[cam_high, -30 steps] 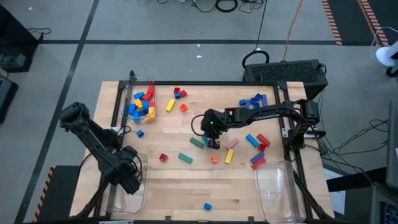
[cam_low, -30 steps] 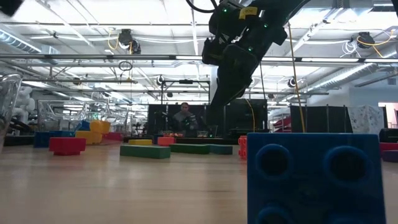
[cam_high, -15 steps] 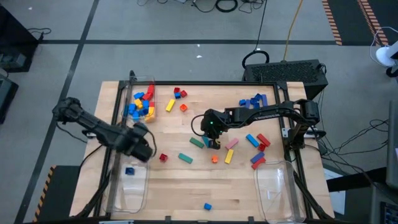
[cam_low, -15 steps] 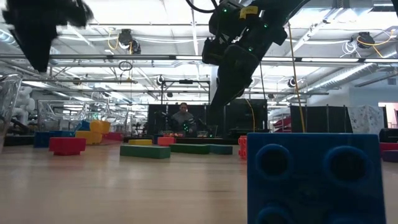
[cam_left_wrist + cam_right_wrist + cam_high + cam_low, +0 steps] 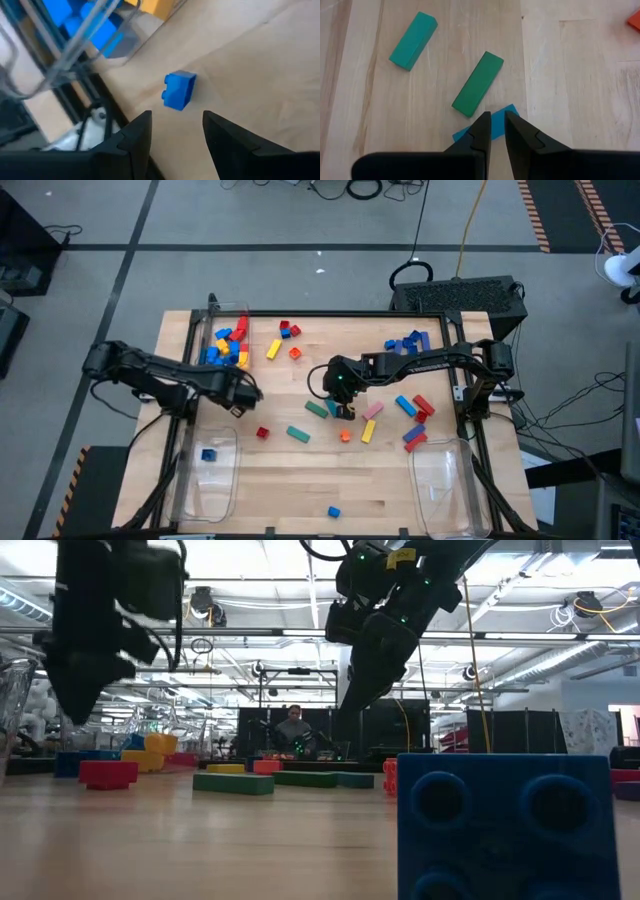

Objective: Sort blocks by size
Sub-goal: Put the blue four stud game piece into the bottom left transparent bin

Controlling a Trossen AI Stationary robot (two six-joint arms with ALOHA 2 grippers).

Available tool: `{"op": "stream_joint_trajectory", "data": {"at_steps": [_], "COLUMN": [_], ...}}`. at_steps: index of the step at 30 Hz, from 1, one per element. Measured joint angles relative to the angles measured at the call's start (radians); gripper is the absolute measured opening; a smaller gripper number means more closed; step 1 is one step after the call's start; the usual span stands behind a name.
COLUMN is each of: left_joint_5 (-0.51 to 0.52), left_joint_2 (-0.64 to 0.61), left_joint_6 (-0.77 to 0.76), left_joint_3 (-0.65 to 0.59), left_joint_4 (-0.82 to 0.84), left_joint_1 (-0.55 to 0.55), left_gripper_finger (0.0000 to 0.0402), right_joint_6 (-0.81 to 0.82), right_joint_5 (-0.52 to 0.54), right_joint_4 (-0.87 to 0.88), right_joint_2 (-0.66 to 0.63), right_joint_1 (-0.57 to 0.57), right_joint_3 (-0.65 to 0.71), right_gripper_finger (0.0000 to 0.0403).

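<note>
The blocks lie scattered over the wooden table (image 5: pixel 300 480). My left gripper (image 5: pixel 175 120) is open and empty. It points down just short of a small blue cube (image 5: pixel 179 90), which rests on the wood beside the far-left clear bin (image 5: pixel 75 45). In the high view the left gripper (image 5: pixel 243 395) is at the table's left middle. My right gripper (image 5: pixel 493 122) is shut and hangs at mid-table above a blue bar (image 5: pixel 495 129), next to a green bar (image 5: pixel 477 90). In the low view the right gripper (image 5: pixel 352 705) is clear of the table.
The far-left bin (image 5: pixel 247 315) holds blue, yellow and red blocks. The near-left bin (image 5: pixel 190 490) holds one blue block (image 5: pixel 208 454). There is a near-right bin (image 5: pixel 445 480). Loose blocks (image 5: pixel 367 430) lie right of centre, and a blue cube (image 5: pixel 334 511) sits near the front edge.
My left gripper has swung from above the near-left bin toward the far edge and the right, sinking a little, to the blue cube beside the far-left bin. A blue block now shows in the near-left bin where the gripper was.
</note>
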State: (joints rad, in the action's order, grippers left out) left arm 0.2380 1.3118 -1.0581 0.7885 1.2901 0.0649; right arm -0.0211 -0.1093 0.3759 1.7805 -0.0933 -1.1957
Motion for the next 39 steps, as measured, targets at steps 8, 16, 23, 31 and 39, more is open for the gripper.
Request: {"op": "stream_joint_trajectory", "data": {"at_steps": [8, 16, 23, 31, 39], "left_joint_5": [-0.027, -0.037, -0.047, -0.106, -0.106], "left_joint_2": [0.001, 0.004, 0.004, 0.004, 0.003], "left_joint_6": [0.041, 0.159, 0.174, 0.127, 0.132], "left_joint_3": [-0.092, -0.093, -0.099, -0.222, -0.229], "left_joint_4": [-0.099, -0.169, -0.212, -0.3, -0.328], "left_joint_1": [-0.086, -0.137, -0.162, -0.163, -0.163], "left_gripper_finger": [0.0234, 0.0293, 0.0294, 0.0272, 0.022], "right_joint_6": [-0.006, -0.006, -0.009, -0.017, -0.016], "right_joint_5": [0.0, 0.0, 0.0, 0.0, 0.0], "right_joint_4": [0.001, 0.002, 0.017, 0.0, -0.006], "right_joint_2": [0.0, 0.0, 0.0, 0.001, 0.001], "right_joint_1": [0.0, 0.0, 0.0, -0.002, -0.005], "right_joint_3": [0.0, 0.0, 0.001, 0.029, 0.03], "right_gripper_finger": [0.0036, 0.0036, 0.0036, 0.0036, 0.0036]}}
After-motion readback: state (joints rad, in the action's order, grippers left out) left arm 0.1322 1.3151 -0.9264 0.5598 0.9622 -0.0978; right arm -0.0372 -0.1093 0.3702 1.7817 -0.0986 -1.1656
